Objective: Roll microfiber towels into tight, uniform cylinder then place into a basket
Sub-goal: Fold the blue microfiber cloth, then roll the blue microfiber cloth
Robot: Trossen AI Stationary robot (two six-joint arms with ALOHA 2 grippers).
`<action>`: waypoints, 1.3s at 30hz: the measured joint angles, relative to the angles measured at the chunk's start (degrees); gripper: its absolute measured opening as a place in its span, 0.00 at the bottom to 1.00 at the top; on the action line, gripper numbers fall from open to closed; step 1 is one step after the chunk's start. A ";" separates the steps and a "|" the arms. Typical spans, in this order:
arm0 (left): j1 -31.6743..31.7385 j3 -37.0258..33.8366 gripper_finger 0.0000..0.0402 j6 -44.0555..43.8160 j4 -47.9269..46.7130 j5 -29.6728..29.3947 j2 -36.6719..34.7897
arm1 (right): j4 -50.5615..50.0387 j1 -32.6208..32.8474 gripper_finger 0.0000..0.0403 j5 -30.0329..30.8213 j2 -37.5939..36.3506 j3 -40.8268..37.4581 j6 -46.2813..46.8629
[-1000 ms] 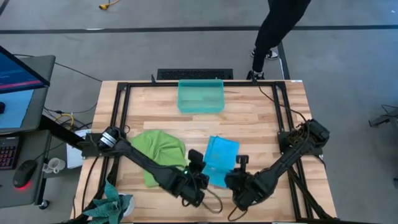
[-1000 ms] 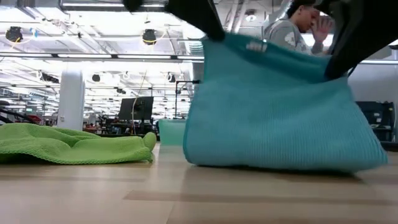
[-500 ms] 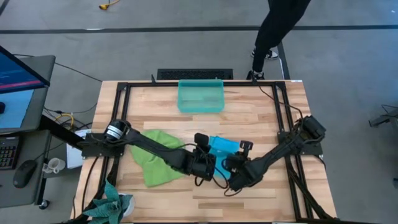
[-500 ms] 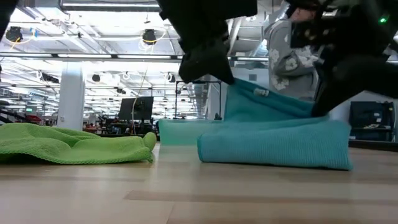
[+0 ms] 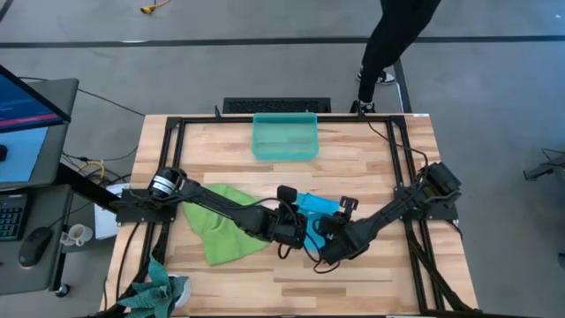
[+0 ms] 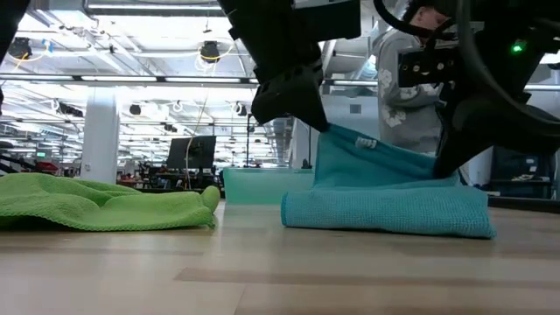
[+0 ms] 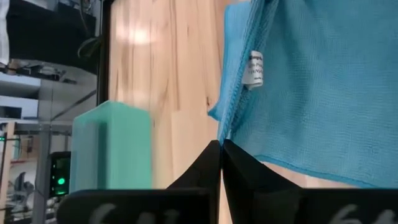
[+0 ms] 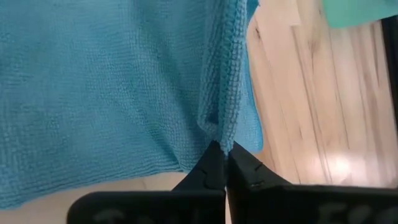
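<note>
The sky-blue microfiber towel (image 6: 385, 197) lies doubled over on the table's middle; its upper layer rises to both grippers. In the high view only part of the blue towel (image 5: 315, 203) shows beyond them. My left gripper (image 7: 221, 144) is shut on its left corner and my right gripper (image 8: 224, 148) on its right corner, side by side. The lime-green towel (image 5: 228, 231) lies crumpled to the left, resting on the wood. The teal basket (image 5: 284, 135) stands at the far edge, holding nothing. My left gripper pinches the blue towel's hemmed edge (image 7: 229, 127) at a corner, just below the white label, between its two fingertips. It comes slanting down from the near side. That corner is held above the table; the rest slopes down onto the lower layer. My right gripper pinches the towel's hemmed edge (image 8: 219, 127) at the other corner, where the hem bunches into a small fold. It slants down from the near side. The corner is held up, and the cloth beyond it runs down to the table.
A person (image 5: 388, 44) stands beyond the far right corner. A black frame (image 5: 177, 132) runs round the tabletop. A desk with a monitor (image 5: 26, 106) stands left of the table. Bare wood lies between the blue towel and the basket.
Both grippers have moved from the near edge toward the far edge and down, staying shut on the towel's corners. The blue towel, which hung tall and spread below them, has been laid over on itself; its held edge is now low above the folded lower part.
</note>
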 joint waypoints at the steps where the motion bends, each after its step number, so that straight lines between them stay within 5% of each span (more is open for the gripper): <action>1: 0.00 0.00 0.01 -0.45 -0.02 -0.02 0.00 | 0.54 -0.22 0.02 -0.16 0.02 -0.04 -0.77; 14: -0.07 0.00 0.24 -3.56 -5.10 0.91 -0.13 | 2.86 -1.93 0.02 -1.05 0.13 -0.14 -4.14; 23: -1.47 0.00 0.25 -6.95 -4.04 21.96 -0.13 | 3.21 -2.22 0.19 -0.24 0.13 -0.05 -7.20; 31: -2.91 0.00 0.26 -6.54 -3.02 22.48 -0.13 | -3.29 -2.22 0.37 -0.02 0.11 2.61 -5.38; 39: -4.21 -0.62 0.26 -6.54 -2.44 22.48 -0.13 | -14.29 -1.02 0.42 3.30 -0.81 6.86 -5.12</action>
